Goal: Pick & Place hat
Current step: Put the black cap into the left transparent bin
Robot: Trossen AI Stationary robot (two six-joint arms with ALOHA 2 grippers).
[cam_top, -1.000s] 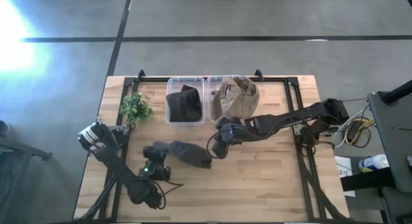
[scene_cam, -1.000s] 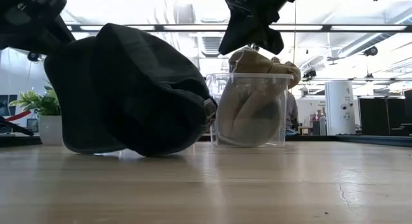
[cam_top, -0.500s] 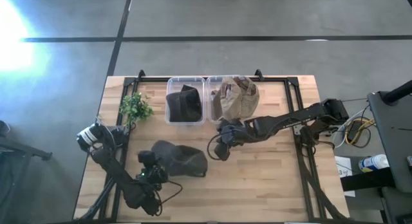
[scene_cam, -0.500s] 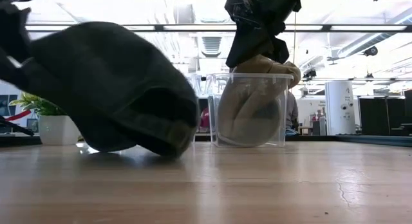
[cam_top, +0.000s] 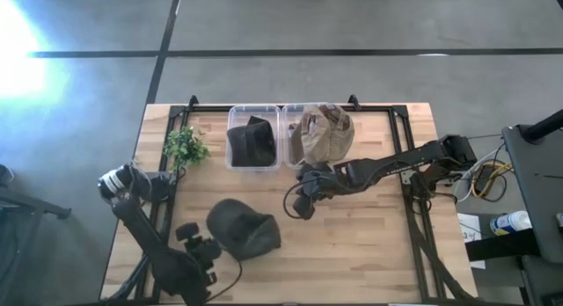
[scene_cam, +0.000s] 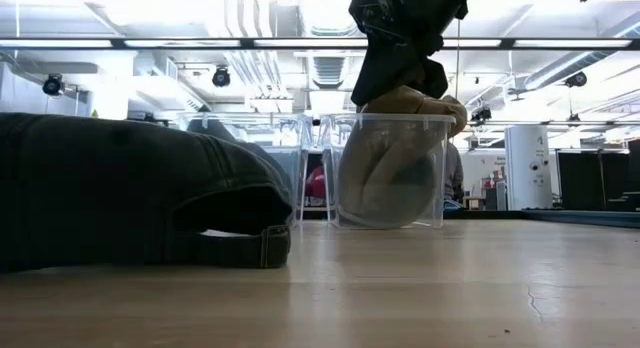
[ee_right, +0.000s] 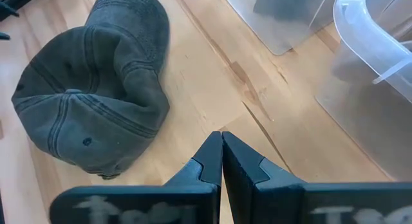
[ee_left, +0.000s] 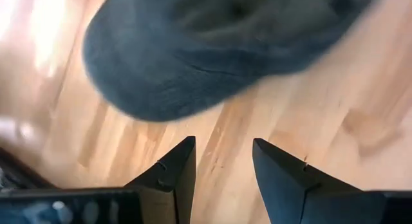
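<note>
A dark grey-green cap [cam_top: 244,227] lies on the wooden table near its near-left part, crown up, its rim on the boards [scene_cam: 130,203]. My left gripper [ee_left: 222,147] is open just to the cap's near-left side [cam_top: 198,249], and its fingertips stand apart from the cap [ee_left: 193,50]. My right gripper [ee_right: 221,139] is shut on nothing and hangs above the table's middle [cam_top: 303,200], to the right of the cap [ee_right: 90,114]. It shows at the top of the low view [scene_cam: 400,38].
Two clear bins stand at the far edge. The left bin [cam_top: 253,139] holds a dark hat and the right bin [cam_top: 324,132] a tan hat [scene_cam: 395,168]. A small potted plant [cam_top: 185,146] sits at the far left. Bare boards lie right of the cap.
My left gripper carried the cap toward the near edge and down, let go of it and drew back toward the near-left. The cap, raised and tilted a second ago, now lies flat on the table. My right gripper sank slightly, then stopped.
</note>
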